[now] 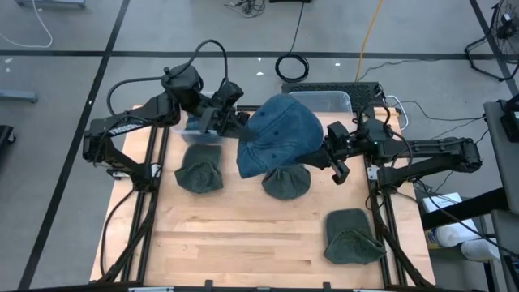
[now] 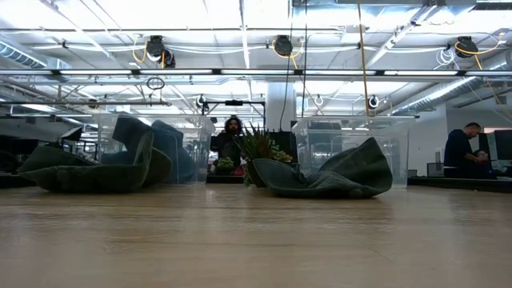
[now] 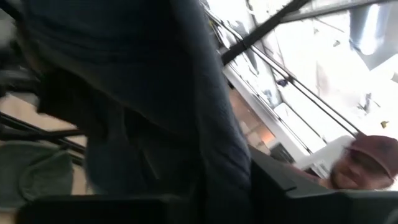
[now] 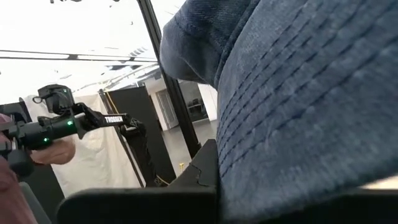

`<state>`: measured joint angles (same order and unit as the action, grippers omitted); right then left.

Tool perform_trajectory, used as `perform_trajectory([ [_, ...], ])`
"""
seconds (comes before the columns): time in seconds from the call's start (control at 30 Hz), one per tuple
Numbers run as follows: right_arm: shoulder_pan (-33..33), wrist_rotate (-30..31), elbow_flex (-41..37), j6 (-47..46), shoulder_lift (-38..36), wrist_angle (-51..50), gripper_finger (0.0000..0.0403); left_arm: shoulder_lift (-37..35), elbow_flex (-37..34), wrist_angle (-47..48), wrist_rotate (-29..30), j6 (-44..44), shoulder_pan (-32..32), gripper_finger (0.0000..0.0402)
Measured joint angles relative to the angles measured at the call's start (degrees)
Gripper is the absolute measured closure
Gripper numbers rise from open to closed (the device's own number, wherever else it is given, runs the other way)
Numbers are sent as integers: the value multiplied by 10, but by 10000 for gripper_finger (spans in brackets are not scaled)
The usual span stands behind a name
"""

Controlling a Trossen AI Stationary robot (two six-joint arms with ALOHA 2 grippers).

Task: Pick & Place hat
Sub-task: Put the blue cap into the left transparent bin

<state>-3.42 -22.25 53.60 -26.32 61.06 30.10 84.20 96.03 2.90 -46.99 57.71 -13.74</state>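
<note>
One blue denim hat (image 1: 280, 138) clamped between left claw (image 1: 231, 122) and right claw (image 1: 328, 150), above three green hats (image 1: 199, 174).

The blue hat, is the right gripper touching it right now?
Touching. In the high view the right gripper meets the edge of the blue hat, and the right wrist view shows the denim brim filling the space right at its fingers.

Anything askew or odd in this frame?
Nothing damaged or spilled. The blue denim bucket hat hangs stretched between the left gripper and right gripper, above three crumpled green fabric hats on the wooden table.
</note>
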Motion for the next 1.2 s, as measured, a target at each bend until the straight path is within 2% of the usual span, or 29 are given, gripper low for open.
perform_trajectory([
  [0.13,0,0,0,0,0,-14,403,0,0,0,9,-10,-11,374],
  [0.2,0,0,0,0,0,-20,401,0,0,0,5,-21,-16,391],
  [0.5,0,0,0,-17,0,-52,371,0,0,-22,-6,-30,-47,397],
  [0.63,0,24,0,-15,0,-52,326,0,0,-64,-25,-3,-65,398],
  [0.8,0,76,0,14,0,-56,253,0,0,-65,-35,11,-86,399],
  [0.9,2,102,0,53,0,-66,227,-11,0,-60,-38,9,-102,400],
  [1.07,2,154,0,112,-6,-106,219,-39,0,-52,-38,-27,-133,400],
  [1.2,2,194,0,132,-13,-132,228,-75,0,20,-40,-102,-162,401],
])
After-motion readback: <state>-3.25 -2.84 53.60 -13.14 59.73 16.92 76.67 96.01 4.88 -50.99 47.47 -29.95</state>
